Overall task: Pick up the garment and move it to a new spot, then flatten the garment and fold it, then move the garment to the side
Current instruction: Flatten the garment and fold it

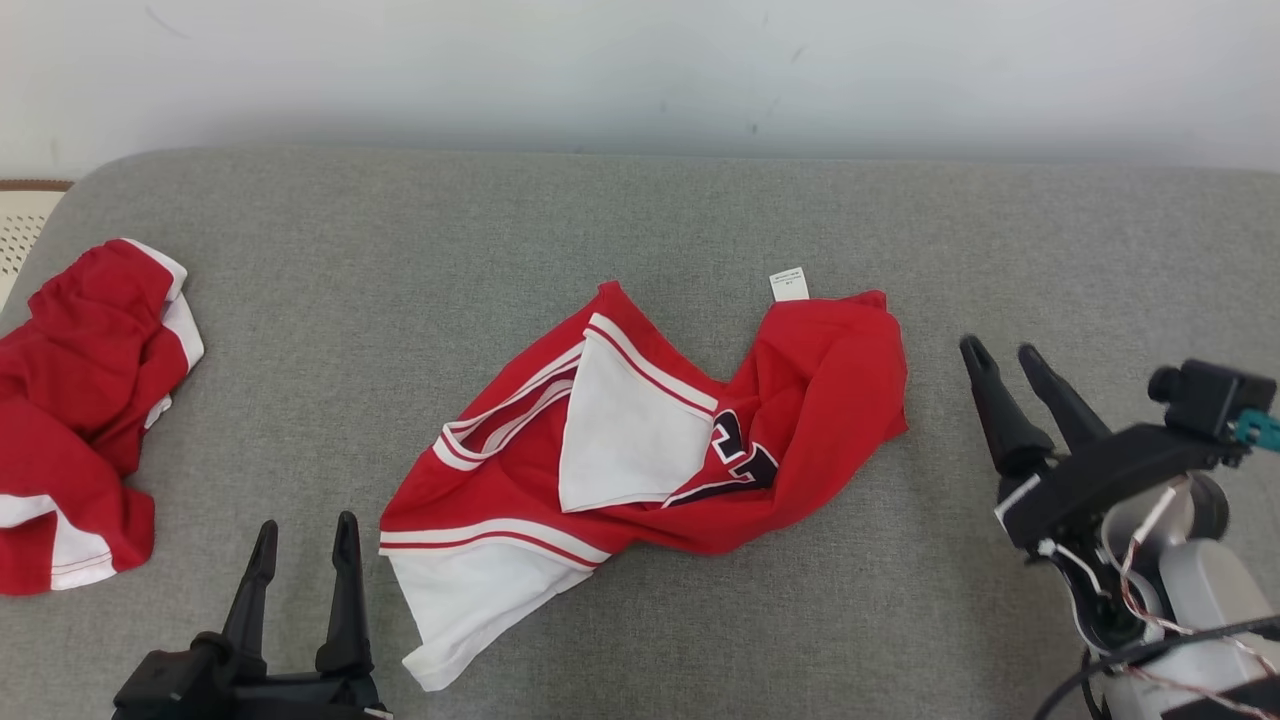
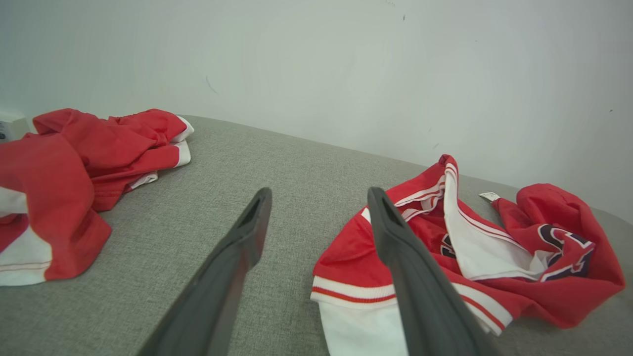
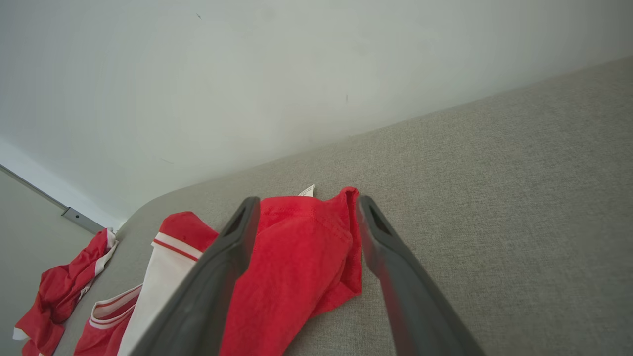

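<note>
The garment (image 1: 640,440), a red jersey with black numerals, white panels and a small white label, lies crumpled in the middle of the grey cushion (image 1: 640,220). It also lies to the right in the left wrist view (image 2: 494,247) and beyond the fingers in the right wrist view (image 3: 296,262). My left gripper (image 1: 305,535) stands open at the lower left, just left of the garment's white hem. My right gripper (image 1: 1005,355) is open to the right of the garment, apart from it and holding nothing.
A smaller red garment (image 1: 80,420) with white panels lies bunched at the cushion's left edge. A pale wall (image 1: 640,70) runs behind the cushion. Bare grey fabric extends on the right side (image 1: 1100,260).
</note>
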`<state>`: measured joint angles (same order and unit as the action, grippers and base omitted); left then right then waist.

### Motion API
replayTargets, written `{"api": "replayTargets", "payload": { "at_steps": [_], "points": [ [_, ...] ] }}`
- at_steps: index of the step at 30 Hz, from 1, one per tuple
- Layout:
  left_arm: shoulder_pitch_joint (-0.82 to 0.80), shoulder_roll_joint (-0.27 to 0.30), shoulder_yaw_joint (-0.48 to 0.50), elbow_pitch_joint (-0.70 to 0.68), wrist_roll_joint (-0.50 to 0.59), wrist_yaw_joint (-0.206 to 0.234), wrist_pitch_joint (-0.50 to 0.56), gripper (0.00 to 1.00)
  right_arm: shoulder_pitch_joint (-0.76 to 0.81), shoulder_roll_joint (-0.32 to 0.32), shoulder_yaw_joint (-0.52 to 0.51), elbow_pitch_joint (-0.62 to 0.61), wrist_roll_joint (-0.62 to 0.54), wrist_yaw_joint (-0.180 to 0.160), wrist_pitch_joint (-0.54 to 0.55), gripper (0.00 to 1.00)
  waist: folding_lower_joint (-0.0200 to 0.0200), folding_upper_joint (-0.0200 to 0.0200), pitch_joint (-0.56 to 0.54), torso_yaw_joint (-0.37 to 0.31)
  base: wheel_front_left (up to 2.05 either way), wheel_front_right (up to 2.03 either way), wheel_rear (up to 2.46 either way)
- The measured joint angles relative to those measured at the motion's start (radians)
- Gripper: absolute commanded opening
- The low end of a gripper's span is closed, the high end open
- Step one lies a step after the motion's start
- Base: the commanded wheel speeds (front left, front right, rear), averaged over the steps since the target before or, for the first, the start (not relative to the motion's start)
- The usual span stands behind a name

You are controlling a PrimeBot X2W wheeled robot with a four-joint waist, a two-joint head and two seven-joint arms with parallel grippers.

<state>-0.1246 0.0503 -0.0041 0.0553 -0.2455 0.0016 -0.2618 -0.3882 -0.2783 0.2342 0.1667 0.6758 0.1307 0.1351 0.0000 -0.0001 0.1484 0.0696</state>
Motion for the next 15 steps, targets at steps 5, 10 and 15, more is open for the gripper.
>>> {"api": "replayTargets", "payload": {
  "at_steps": [5, 10, 15],
  "points": [
    [-0.001, 0.000, -0.003, 0.002, 0.000, -0.001, 0.000, 1.00, 0.079, 0.023, -0.028, -0.047, -0.028, 0.000, 0.054, 1.00, 0.0000, 0.0001, 0.002, 0.005, 0.00, 0.00, 0.00],
    [-0.001, 0.000, -0.004, 0.003, 0.000, -0.001, 0.000, 1.00, 0.121, 0.053, -0.044, -0.052, -0.041, 0.000, 0.077, 1.00, 0.0000, 0.0000, 0.005, 0.012, 0.00, 0.00, 0.00],
    [-0.003, 0.000, -0.006, 0.006, 0.000, -0.005, 0.000, 1.00, 0.123, 0.093, -0.036, 0.000, -0.048, 0.000, 0.072, 1.00, 0.0000, 0.0000, 0.005, 0.025, 0.00, 0.00, 0.00]
  ]
}}
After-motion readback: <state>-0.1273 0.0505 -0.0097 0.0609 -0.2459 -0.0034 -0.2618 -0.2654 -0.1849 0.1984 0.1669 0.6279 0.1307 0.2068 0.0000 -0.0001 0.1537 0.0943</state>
